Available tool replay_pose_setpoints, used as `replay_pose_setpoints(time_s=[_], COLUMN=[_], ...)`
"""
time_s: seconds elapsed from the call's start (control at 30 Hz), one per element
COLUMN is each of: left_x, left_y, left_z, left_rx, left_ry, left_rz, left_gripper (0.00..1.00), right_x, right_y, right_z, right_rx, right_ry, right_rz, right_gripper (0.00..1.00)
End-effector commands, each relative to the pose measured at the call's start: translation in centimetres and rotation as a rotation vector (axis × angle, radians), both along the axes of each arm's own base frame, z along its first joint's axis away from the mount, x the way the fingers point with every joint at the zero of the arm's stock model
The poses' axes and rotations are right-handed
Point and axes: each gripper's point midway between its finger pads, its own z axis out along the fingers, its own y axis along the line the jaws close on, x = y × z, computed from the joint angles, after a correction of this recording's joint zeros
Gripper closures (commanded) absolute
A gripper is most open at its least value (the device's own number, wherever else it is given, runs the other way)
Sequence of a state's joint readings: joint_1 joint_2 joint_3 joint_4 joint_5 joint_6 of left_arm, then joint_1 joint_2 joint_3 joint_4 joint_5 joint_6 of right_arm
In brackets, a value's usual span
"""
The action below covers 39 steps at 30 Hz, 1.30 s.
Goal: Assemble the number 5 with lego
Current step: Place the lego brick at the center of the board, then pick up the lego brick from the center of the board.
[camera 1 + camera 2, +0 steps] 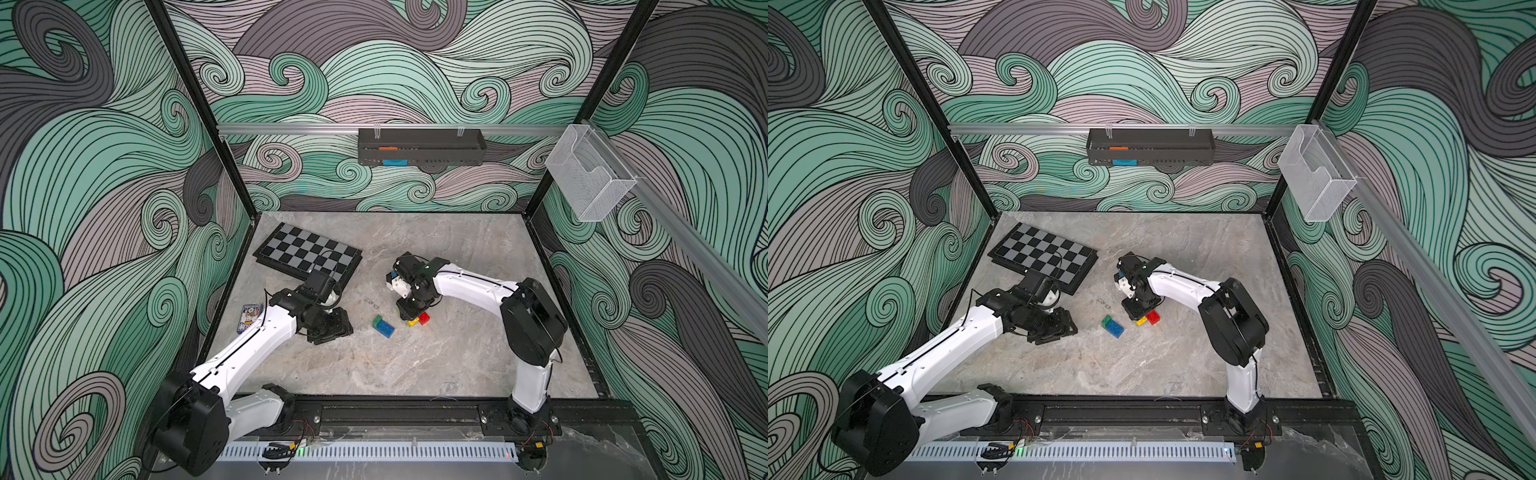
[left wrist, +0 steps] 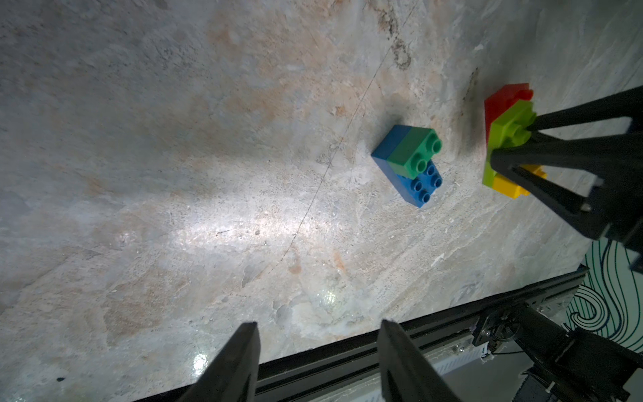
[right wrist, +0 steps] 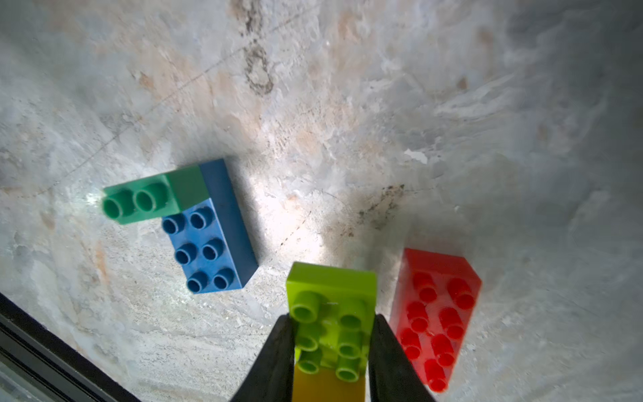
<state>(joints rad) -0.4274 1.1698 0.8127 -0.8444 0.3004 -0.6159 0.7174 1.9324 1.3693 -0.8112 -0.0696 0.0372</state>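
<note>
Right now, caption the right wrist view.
Right tool shut on the lime green brick, red brick beside it, dark green brick atop blue brick.

Glossy plastic lego (image 3: 208,240); smooth, faintly shiny stone-look tabletop (image 3: 417,104)

Right gripper (image 3: 332,317) is pointing down, jaws pinched on the lime green brick (image 3: 330,282) sitting between them. Left gripper (image 2: 318,323) hangs low, jaws parted, arm stretched forward.
</note>
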Motion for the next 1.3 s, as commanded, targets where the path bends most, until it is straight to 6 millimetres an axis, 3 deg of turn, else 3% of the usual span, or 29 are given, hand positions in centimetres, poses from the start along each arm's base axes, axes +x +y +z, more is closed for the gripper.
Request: replay_pose_setpoints(time_s=[0.0, 0.17, 0.27, 0.37, 0.6, 0.8, 1.27], left_x=[-0.4, -0.6, -0.6, -0.6, -0.6, -0.7, -0.9], left_y=[0.1, 0.3, 0.3, 0.3, 0.2, 0.2, 0.3], left_z=[-0.1, -0.1, -0.1, -0.1, -0.1, -0.2, -0.2], left_rx=[-0.006, -0.005, -0.005, -0.007, -0.012, -0.015, -0.015], left_ry=[0.01, 0.006, 0.005, 0.004, 0.005, 0.011, 0.009], left_rz=[-0.007, 0.001, 0.002, 0.002, 0.002, 0.002, 0.004], left_gripper=[0.42, 0.42, 0.42, 0.42, 0.42, 0.42, 0.42], right_x=[-0.7, -0.5, 0.0, 0.3, 1.4, 1.4, 0.4], right_y=[0.6, 0.8, 0.7, 0.4, -3.1, -5.6, -6.2], right_z=[-0.8, -1.0, -0.1, 1.3, 2.8, 1.0, -2.5], right_rx=[0.001, -0.009, -0.009, -0.01, -0.059, -0.123, -0.171], right_ry=[0.064, 0.073, 0.042, 0.003, -0.071, -0.041, 0.027], right_rz=[-0.005, -0.005, -0.008, -0.005, -0.089, -0.13, -0.137], right_gripper=[0.7, 0.65, 0.52, 0.47, 0.46, 0.47, 0.51])
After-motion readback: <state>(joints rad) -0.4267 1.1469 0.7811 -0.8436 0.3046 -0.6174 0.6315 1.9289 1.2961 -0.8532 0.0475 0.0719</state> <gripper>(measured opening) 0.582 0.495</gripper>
